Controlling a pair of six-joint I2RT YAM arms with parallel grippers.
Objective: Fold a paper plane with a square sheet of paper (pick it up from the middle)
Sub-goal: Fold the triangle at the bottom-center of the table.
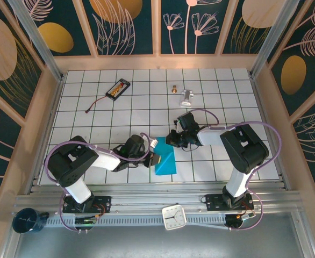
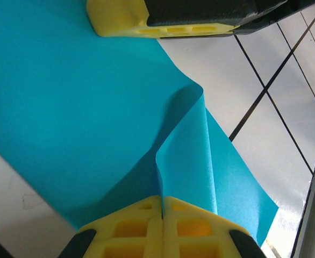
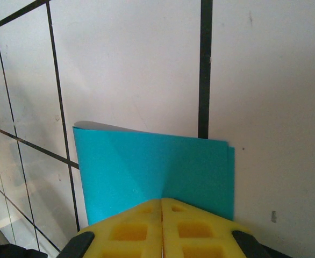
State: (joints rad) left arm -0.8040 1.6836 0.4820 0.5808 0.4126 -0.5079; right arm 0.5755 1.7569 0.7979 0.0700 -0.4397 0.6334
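Left wrist view crops the teal sheet [image 2: 66, 107].

The top camera looks steeply down from above the near edge, taking in the whole tiled table [image 1: 222, 97]. Each wrist camera sits very close, looking along its own yellow fingers [image 2: 130, 226] at the paper [image 1: 165, 162], shared by all three views.

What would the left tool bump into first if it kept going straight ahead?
Probably the right tool, sitting straight ahead across the blue paper that the left tool pinches. Depth is unclear, so it might slide just past.
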